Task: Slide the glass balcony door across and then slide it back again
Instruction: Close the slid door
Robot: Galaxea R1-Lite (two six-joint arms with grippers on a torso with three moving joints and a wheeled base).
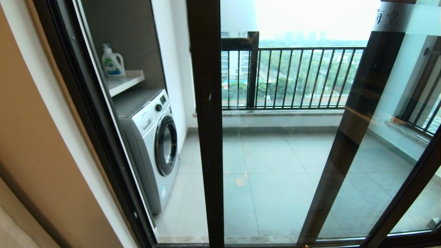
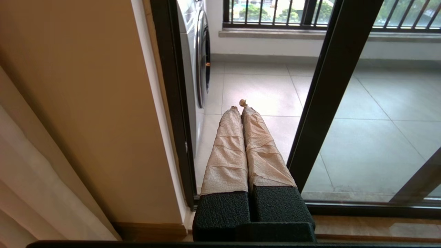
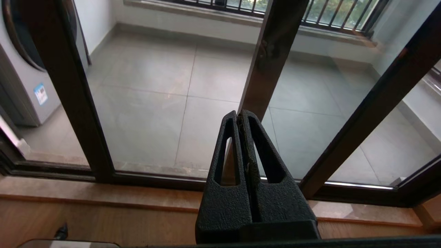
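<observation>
The glass balcony door stands before me, its dark upright running floor to ceiling a little left of centre in my head view, with the black bar handle partway up it. An open gap lies between that upright and the frame at the wall, so I judge the door partly slid, though I cannot tell which stroke I am on. Behind it to the right stands the second dark-framed panel, its frosted strip at the top.

My left pincer hangs low near the threshold, its paper-wrapped fingers pressed together on nothing, pointing into the gap just beside the door's upright. My right pincer is also clenched empty, low in front of the glass and apart from it.

Neither touches the door. The next move, I judge, calls for lifting one pincer to the handle or the upright's edge and pushing sideways along the track.

Beyond, a washing machine, a detergent bottle on a shelf, and the railing.
</observation>
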